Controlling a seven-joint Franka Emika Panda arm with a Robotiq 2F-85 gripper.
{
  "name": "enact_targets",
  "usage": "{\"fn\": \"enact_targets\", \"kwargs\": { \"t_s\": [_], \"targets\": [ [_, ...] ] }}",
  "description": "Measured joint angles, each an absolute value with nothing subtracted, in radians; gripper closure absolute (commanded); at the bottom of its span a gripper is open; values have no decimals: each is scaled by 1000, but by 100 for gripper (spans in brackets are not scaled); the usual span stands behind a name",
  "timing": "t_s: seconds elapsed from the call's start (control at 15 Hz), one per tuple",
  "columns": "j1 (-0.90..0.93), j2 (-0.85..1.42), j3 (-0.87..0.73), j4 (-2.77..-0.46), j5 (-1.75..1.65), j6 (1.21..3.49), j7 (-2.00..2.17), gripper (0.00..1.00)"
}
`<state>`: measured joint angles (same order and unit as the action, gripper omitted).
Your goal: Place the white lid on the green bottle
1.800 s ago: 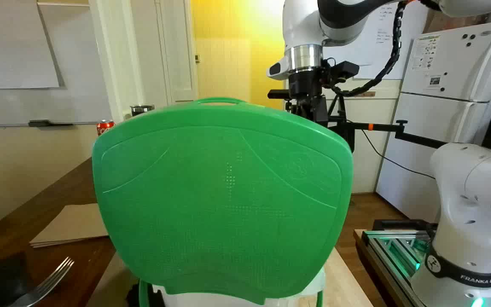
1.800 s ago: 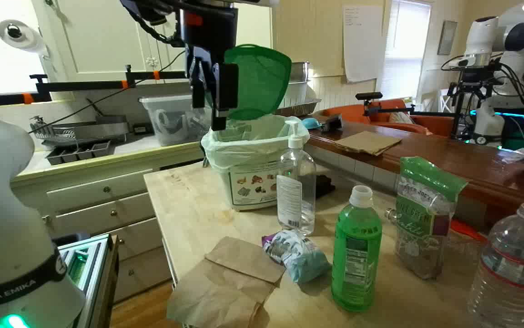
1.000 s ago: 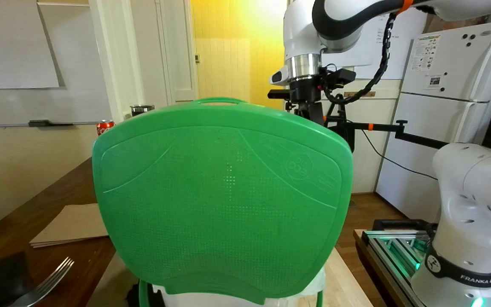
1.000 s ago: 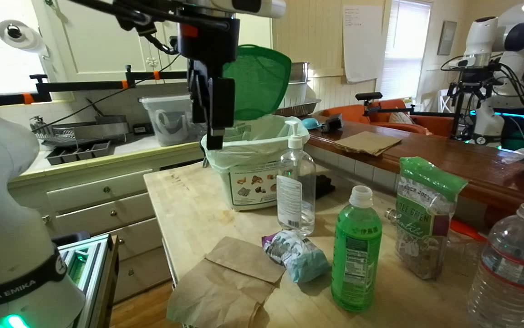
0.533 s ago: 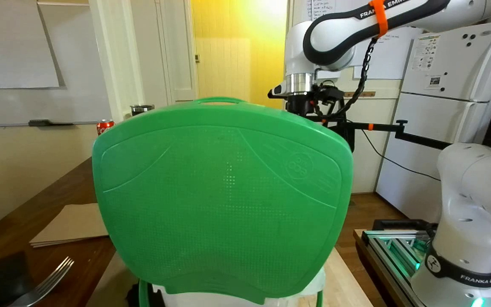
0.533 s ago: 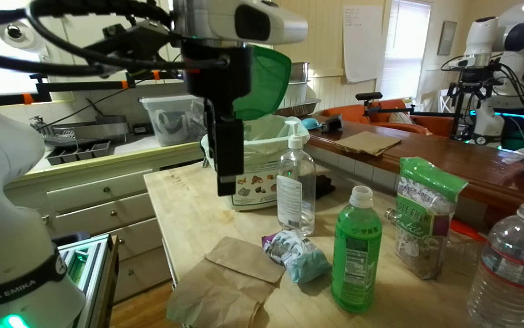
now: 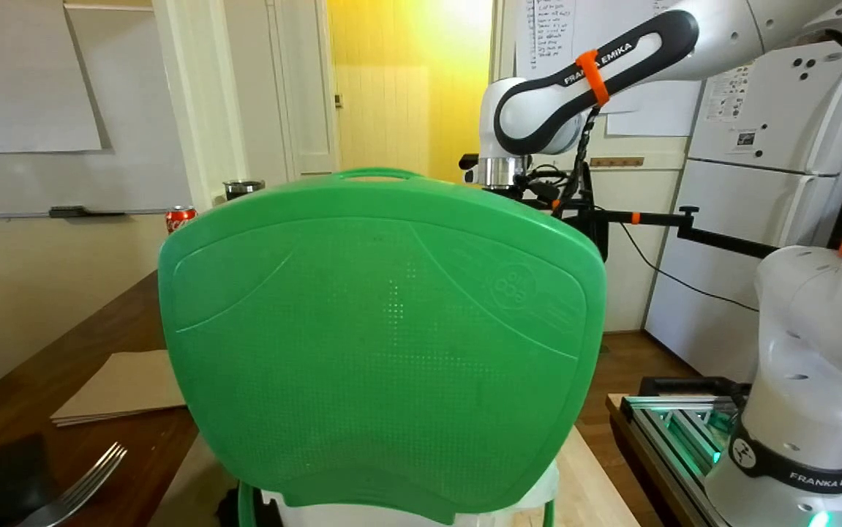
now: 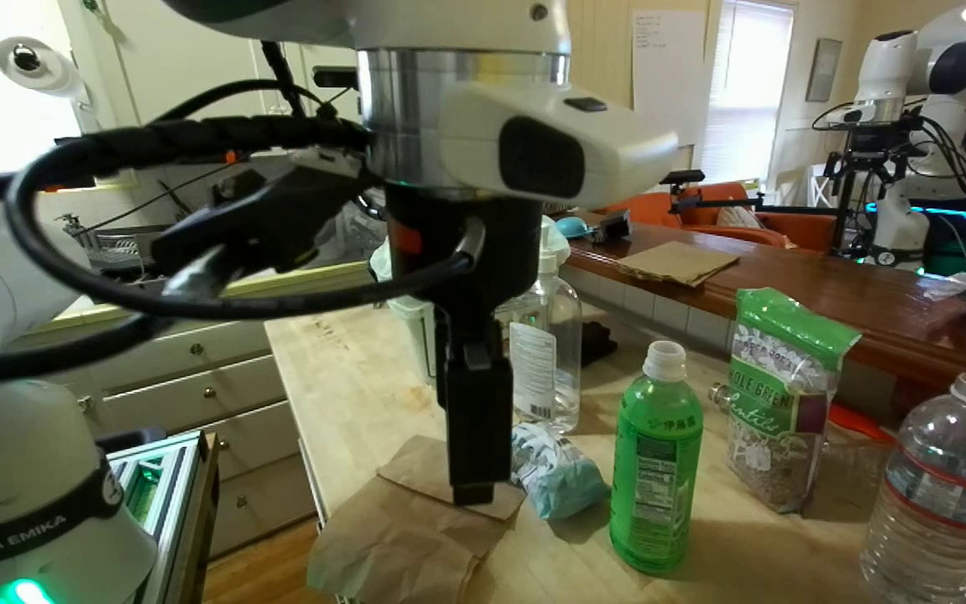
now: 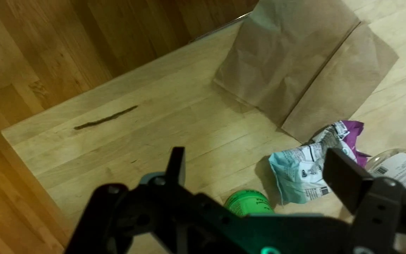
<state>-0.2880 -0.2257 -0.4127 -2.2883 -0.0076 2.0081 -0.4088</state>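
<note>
The green bottle point(image 8: 657, 470) stands upright on the wooden table in an exterior view. Its pale, whitish neck is at the top. Part of the bottle also shows in the wrist view point(image 9: 249, 201), low in the frame and partly covered by the gripper body. My gripper point(image 8: 474, 493) points down to the left of the bottle, apart from it. In the wrist view the fingers of the gripper point(image 9: 254, 151) are wide apart with nothing between them. I see no separate white lid in any view. My fingers are hidden behind a green bin lid point(image 7: 384, 344) in an exterior view.
Near the gripper lie brown paper point(image 8: 415, 528) and a crumpled snack bag point(image 8: 562, 474). A clear pump bottle point(image 8: 550, 361) stands behind. A lentils bag point(image 8: 785, 403) and clear water bottle point(image 8: 944, 495) stand beyond the green bottle. A lined bin point(image 8: 415, 327) is farther back.
My arm has come down and moved from beside the bin toward the green bottle, now over the brown paper's side. The objects on the table have not visibly moved.
</note>
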Motion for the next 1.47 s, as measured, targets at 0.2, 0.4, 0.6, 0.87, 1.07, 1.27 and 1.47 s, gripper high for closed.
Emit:
{"fn": "enact_targets", "kwargs": {
  "t_s": [0.2, 0.4, 0.6, 0.87, 1.07, 1.27, 1.47],
  "targets": [
    [-287, -227, -407, -2288, -8, 2008, -410, 0],
    [-287, -229, -405, -2288, -8, 2008, -410, 0],
    [-296, -213, -411, -2285, -6, 2025, -389, 0],
    [-337, -147, -438, -2275, -5, 2115, -356, 0],
    [-361, -82, -452, -2265, 16, 2183, -352, 0],
    [-366, -4, -450, -2245, 60, 2238, -347, 0],
    [-366, 75, -439, -2204, 106, 2292, -336, 0]
  ]
}}
